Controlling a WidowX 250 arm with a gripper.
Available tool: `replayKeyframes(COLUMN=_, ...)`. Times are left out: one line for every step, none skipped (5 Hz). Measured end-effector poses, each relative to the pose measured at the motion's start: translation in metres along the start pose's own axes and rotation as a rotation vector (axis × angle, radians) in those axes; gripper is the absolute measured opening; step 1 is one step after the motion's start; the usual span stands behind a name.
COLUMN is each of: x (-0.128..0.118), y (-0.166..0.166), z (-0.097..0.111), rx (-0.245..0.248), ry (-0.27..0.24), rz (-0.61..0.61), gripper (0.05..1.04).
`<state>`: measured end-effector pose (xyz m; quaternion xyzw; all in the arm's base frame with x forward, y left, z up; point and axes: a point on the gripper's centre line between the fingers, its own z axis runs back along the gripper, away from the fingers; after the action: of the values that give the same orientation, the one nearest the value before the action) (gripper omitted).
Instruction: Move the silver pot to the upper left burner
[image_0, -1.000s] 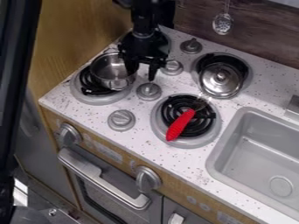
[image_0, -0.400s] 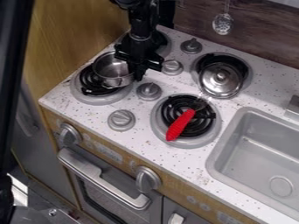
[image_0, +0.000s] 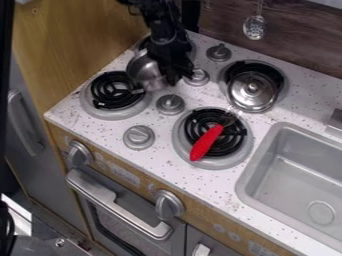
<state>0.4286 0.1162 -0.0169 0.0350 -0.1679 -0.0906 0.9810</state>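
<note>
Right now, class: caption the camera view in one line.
Silver pot beyond the lower left burner, gripper at its side, red-handled utensil on a neighbouring burner.

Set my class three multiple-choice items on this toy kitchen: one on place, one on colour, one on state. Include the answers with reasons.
1. Where is the silver pot?
A) In the sink
B) Beside the gripper
C) On the oven door

2. What colour is the handle on the lower right burner?
A) Red
B) Blue
C) Yellow

3. How is the slotted spoon placed?
A) Standing in the pot
B) Lying on the counter
C) Hanging by the back wall

Answers:
1. B: the pot shows just left of the gripper.
2. A: the handle is plainly red.
3. C: the spoon's bowl points down before the brown wall.
</note>
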Motion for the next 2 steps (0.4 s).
replayKeyframes(x=0.026, y=0.017, z=0.005, rx=0.085, ry=-0.045, rz=-0.074, gripper=0.07)
replayKeyframes(x=0.04, y=0.025, z=-0.005, rx=0.12, ry=-0.021, rz=-0.075, gripper=0.07)
